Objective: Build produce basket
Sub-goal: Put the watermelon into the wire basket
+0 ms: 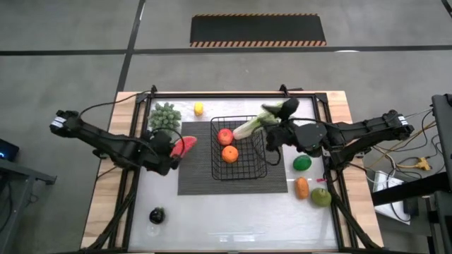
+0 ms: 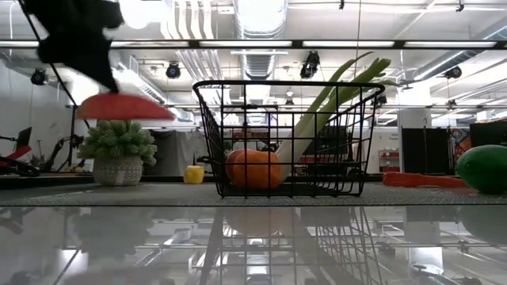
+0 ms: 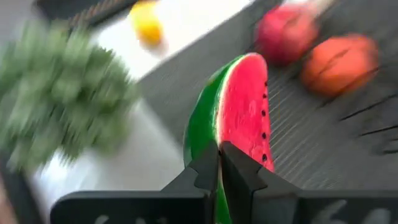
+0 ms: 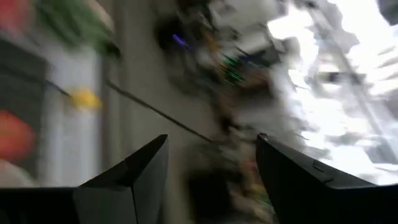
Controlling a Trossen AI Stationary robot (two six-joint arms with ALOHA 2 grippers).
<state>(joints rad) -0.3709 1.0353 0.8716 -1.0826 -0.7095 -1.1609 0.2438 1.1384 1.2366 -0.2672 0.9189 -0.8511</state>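
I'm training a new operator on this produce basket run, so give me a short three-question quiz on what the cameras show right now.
1. True or false: the left gripper is shut on a watermelon slice held above the mat, outside the basket.
2. Which two round pieces lie on the basket floor?
A. red piece and orange piece
B. two green ones
C. yellow and dark
3. Fill in: the leek leans over the basket's ____ rim, beside the right gripper, whose fingers are apart.

Key: 1 true; 2 A; 3 far right.
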